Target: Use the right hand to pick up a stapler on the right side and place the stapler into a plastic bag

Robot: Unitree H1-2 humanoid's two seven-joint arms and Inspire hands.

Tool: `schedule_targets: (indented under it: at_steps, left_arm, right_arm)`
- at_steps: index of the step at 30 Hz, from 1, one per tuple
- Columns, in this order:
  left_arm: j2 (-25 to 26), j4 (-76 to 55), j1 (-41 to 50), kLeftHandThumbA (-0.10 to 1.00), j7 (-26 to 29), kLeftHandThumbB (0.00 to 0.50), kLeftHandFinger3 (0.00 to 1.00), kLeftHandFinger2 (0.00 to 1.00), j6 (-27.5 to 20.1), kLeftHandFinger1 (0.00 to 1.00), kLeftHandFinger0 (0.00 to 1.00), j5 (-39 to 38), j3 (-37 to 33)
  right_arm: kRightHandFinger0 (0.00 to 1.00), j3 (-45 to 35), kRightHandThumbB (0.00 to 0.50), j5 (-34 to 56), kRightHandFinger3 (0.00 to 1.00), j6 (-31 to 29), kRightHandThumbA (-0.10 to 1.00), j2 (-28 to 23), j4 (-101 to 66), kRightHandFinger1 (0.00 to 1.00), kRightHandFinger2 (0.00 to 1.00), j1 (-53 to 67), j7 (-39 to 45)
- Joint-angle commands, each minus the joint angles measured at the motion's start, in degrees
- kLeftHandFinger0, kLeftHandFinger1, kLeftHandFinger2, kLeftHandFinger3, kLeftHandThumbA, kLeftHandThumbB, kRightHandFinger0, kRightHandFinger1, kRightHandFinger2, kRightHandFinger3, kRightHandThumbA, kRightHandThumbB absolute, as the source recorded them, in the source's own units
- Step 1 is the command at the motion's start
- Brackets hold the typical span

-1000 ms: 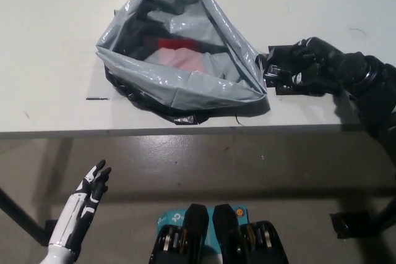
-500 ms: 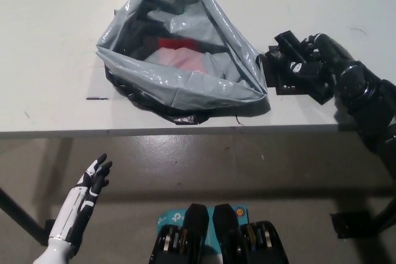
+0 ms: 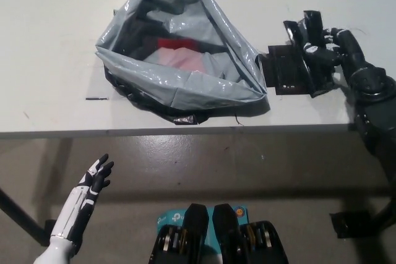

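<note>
Stapler [image 3: 286, 71]: black, held above table [image 3: 49, 41] just right of plastic bag [image 3: 185, 85], whose mouth gapes to receive it. Right hand [image 3: 323, 52]: closed on stapler, lifting and turning it. Left hand [image 3: 94, 180]: below-left of bag, idle, spread, empty.

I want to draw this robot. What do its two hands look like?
The left hand is white with black patches, on a slim white forearm. The right hand is glossy black with tiny white marks, on a chunky black arm.
</note>
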Motion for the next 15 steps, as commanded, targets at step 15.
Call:
schedule_targets:
  at_steps: [15]
  left_arm:
    - [0.85, -0.72, -0.42, 0.99, -0.61, 0.089, 1.00, 1.00, -1.50, 1.00, 1.00, 0.65, -0.34]
  right_arm:
    - [0.00, -20.34, 0.202, 21.23, 0.46, 10.80, 0.20, 3.71, -6.89, 0.11, 0.50, -17.29, 8.38]
